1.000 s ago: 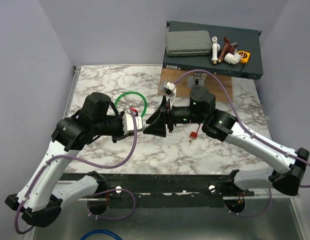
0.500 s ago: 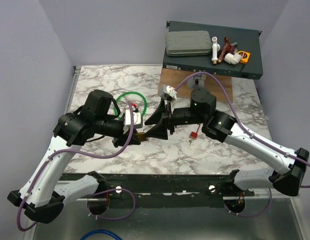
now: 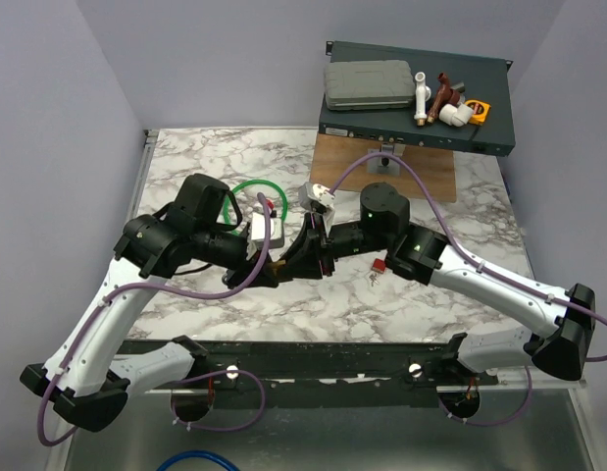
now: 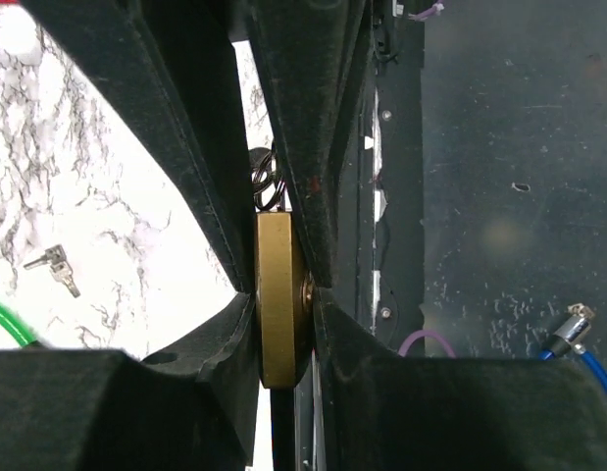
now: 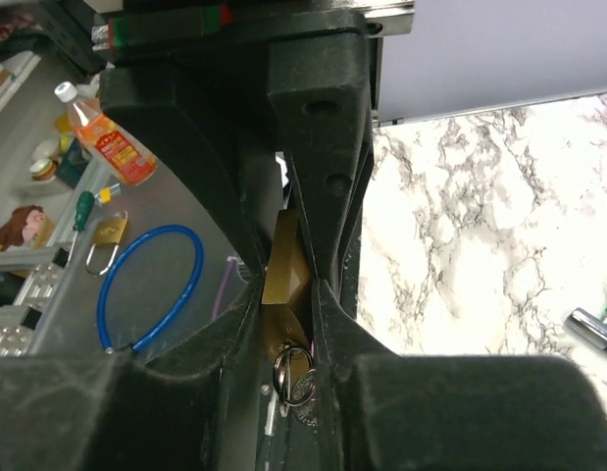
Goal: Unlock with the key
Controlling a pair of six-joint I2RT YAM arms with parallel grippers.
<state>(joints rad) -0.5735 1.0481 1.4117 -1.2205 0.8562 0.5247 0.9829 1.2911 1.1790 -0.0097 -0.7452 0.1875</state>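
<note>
My left gripper (image 4: 283,292) is clamped on the brass padlock (image 4: 280,324), seen edge-on, with one pad on each flat face. My right gripper (image 5: 286,287) meets it from the opposite end, tips against my left ones. Its jaws stand narrow around the padlock's end, where a wire key ring (image 5: 294,376) sits. Whether those pads truly press the brass or only flank it I cannot tell, because the fingers hide the contact. From above, both sets of fingers cover nearly all of the lock, and its shackle is hidden.

The key (image 3: 378,267) is on the wire ring at the padlock's end. Other keys, with a red tag, lie on the marble table (image 3: 185,157) at about three o'clock from where the grippers meet, just beside my right arm and apart from both grippers. Small silver keys (image 4: 53,267) show at nine o'clock in my left wrist view — the same keys or not, I cannot say.
</note>
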